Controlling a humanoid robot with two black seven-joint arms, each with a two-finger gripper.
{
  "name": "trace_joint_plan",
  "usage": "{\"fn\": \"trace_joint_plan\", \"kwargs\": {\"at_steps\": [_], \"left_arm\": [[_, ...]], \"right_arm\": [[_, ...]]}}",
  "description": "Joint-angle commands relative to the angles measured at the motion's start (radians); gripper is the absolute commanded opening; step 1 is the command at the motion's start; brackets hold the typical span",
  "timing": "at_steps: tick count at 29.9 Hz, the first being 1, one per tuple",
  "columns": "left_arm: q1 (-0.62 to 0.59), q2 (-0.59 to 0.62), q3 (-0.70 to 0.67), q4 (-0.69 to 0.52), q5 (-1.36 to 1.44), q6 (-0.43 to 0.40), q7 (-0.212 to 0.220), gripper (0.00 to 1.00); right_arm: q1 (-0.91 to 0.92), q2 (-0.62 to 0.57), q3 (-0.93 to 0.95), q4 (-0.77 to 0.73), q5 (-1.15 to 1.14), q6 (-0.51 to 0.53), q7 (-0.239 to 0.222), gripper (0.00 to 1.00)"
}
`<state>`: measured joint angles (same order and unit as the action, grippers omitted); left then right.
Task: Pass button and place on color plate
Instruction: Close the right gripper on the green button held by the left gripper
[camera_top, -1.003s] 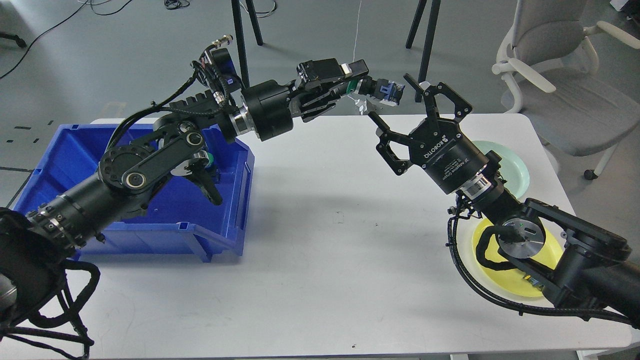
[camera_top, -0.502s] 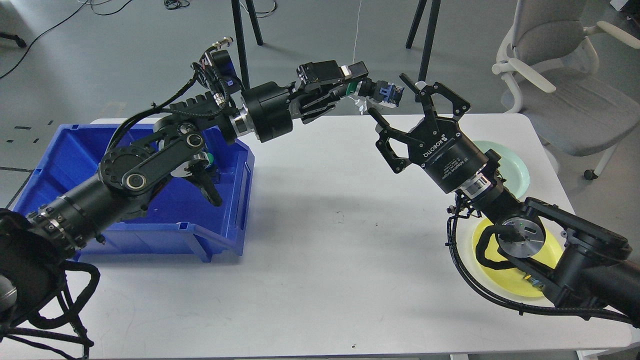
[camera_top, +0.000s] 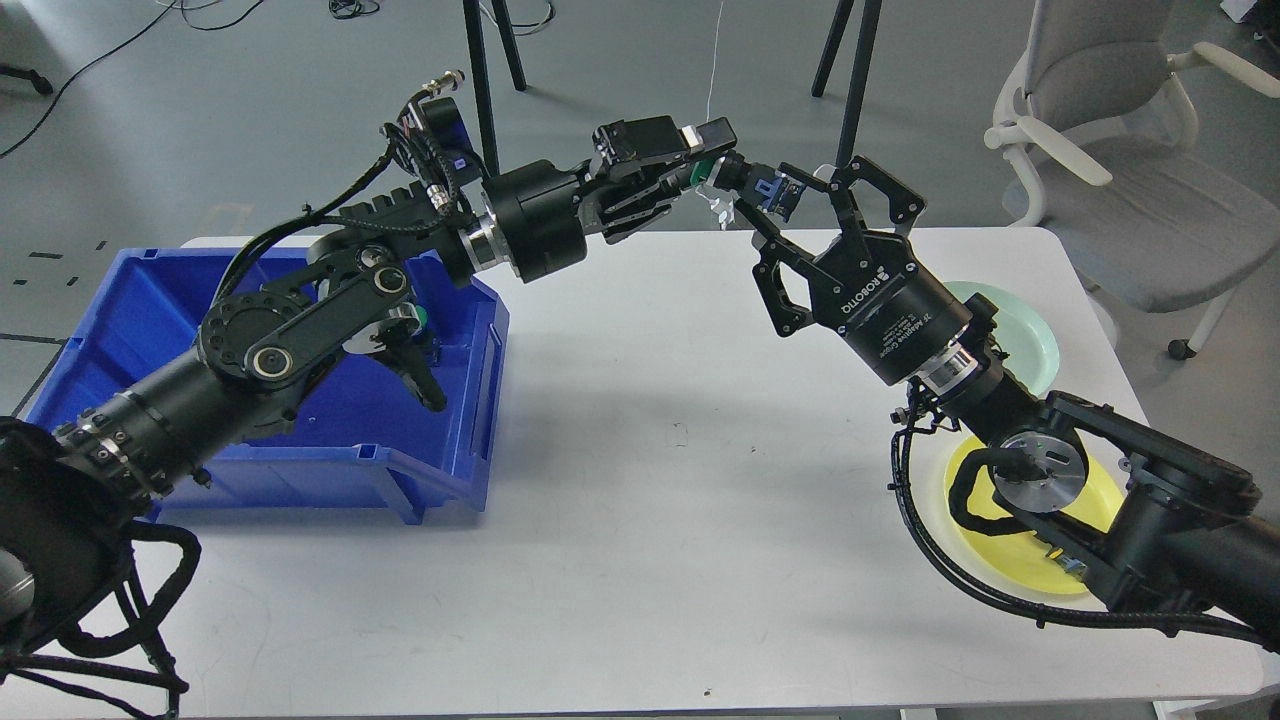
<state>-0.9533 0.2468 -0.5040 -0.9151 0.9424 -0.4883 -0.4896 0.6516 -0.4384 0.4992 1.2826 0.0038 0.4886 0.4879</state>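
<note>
Now, left gripper (camera_top: 712, 172) pinches the small green-capped, blue-bodied push button (camera_top: 752, 185) aloft, with the right gripper (camera_top: 800, 205) fingers also closed on it for handover.

bin (camera_top: 455, 480): glossy blue plastic | table (camera_top: 640, 560): matt white, smooth | plates (camera_top: 1020, 560): smooth plastic

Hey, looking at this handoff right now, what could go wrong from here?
1. The left pincer holds the button in mid-air over the table; releasing before the right pincer has a firm grip could drop it onto the table.
2. The two pincers are very close, so the fingers may collide.
3. The right arm hides much of the yellow plate, making placement harder to see.
</note>
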Motion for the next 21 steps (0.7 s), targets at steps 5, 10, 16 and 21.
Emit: {"fn": "trace_joint_plan", "kwargs": {"at_steps": [5, 10, 16, 21], "left_arm": [[0.005, 0.000, 0.001, -0.001, 0.001, 0.000, 0.001, 0.24], [0.005, 0.000, 0.001, -0.001, 0.001, 0.000, 0.001, 0.25], [0.005, 0.000, -0.001, -0.001, -0.001, 0.000, 0.001, 0.38], [0.007, -0.006, -0.001, -0.001, -0.002, 0.000, 0.001, 0.49]], "right_arm": [[0.000, 0.000, 0.001, 0.000, -0.001, 0.000, 0.001, 0.24], [0.000, 0.001, 0.001, 0.000, -0.001, 0.000, 0.001, 0.22], [0.000, 0.001, 0.001, 0.000, -0.001, 0.000, 0.001, 0.20], [0.000, 0.003, 0.001, -0.002, -0.002, 0.000, 0.001, 0.19]]}}
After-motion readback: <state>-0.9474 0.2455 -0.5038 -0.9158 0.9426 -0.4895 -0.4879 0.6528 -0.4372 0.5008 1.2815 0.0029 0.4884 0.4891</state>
